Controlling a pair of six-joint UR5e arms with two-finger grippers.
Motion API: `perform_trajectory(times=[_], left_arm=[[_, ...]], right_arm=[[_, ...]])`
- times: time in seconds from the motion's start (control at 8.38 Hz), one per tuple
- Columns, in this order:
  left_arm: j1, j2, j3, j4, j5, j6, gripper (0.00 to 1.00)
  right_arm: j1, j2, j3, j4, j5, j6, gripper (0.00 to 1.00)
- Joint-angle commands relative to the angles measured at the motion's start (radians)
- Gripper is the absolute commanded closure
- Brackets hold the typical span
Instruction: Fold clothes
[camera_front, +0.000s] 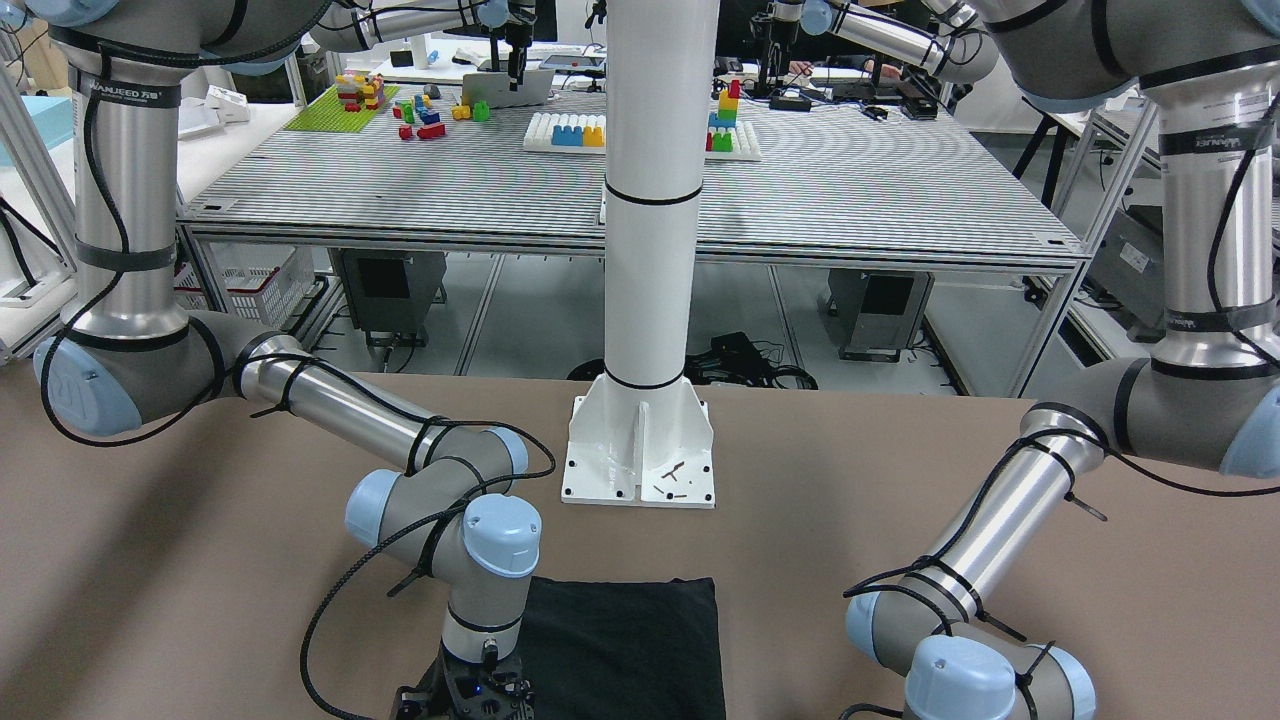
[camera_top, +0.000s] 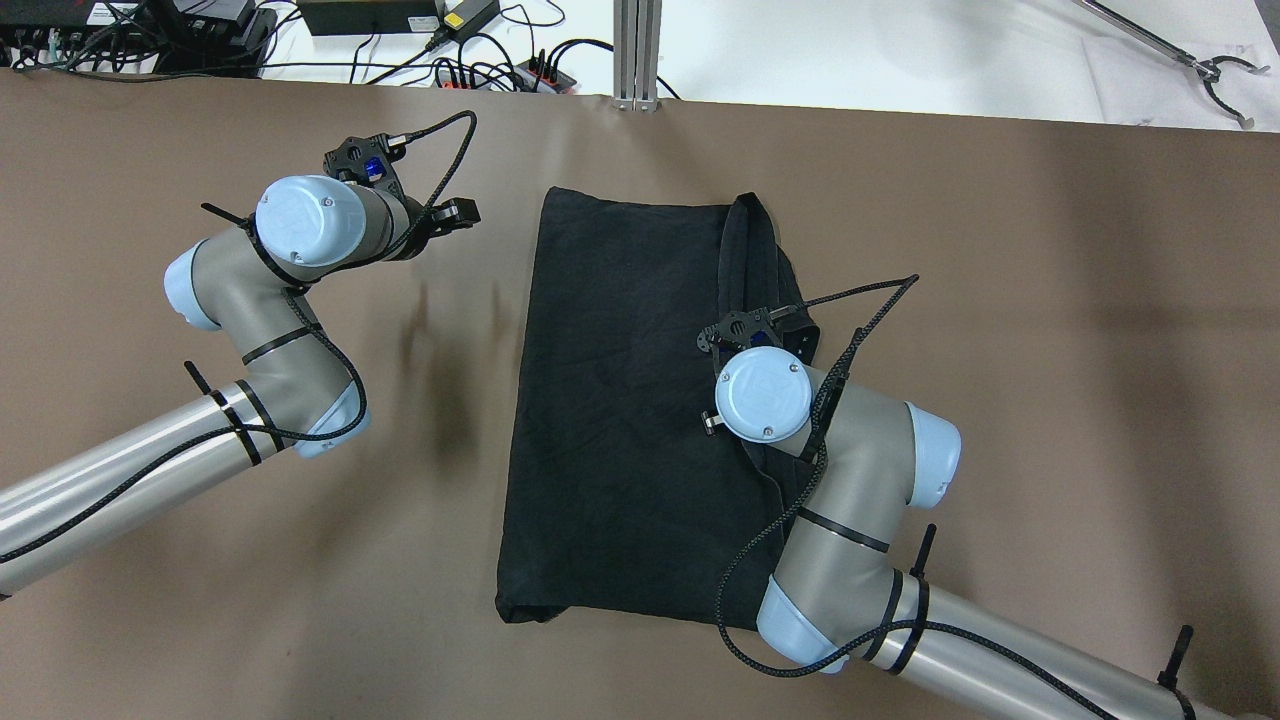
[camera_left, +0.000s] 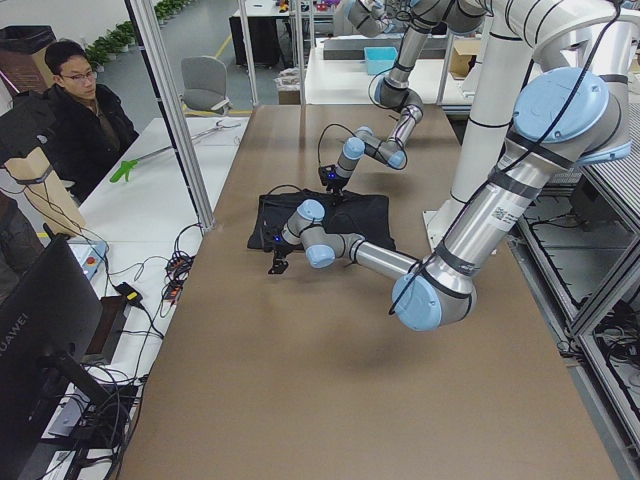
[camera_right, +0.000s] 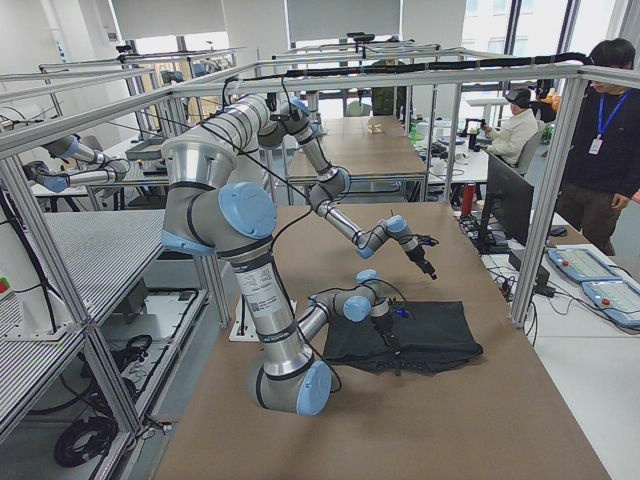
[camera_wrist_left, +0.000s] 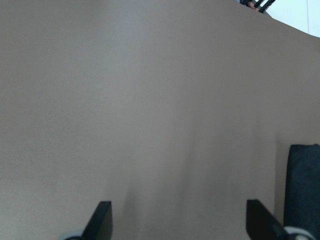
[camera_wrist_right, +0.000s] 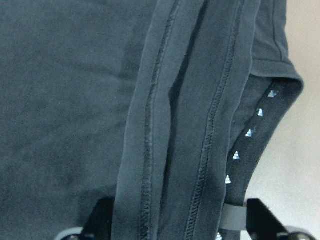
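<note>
The black garment (camera_top: 620, 400) lies flat on the brown table as a rough rectangle, with a hemmed strip folded along its right side (camera_top: 745, 260). It also shows in the front view (camera_front: 620, 640). My right gripper (camera_wrist_right: 180, 220) hangs over that hemmed edge, and its fingers stand wide apart with the hem (camera_wrist_right: 155, 125) between them. In the overhead view its wrist hides it. My left gripper (camera_wrist_left: 180, 220) is open and empty over bare table, left of the garment's far corner (camera_wrist_left: 302, 190). It shows large in the overhead view (camera_top: 450, 213).
The white pillar's base plate (camera_front: 640, 450) stands on the table on the robot's side of the garment. Cables and power strips (camera_top: 500, 70) lie beyond the table's far edge. A person (camera_left: 80, 110) sits beside the table there.
</note>
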Motion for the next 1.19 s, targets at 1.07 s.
perform_trajectory(times=[1.07], left_arm=[[0.003, 0.002, -0.002, 0.0, 0.005, -0.006, 0.06]], right_arm=[[0.135, 0.054, -0.025, -0.021, 0.077, -0.187, 0.05]])
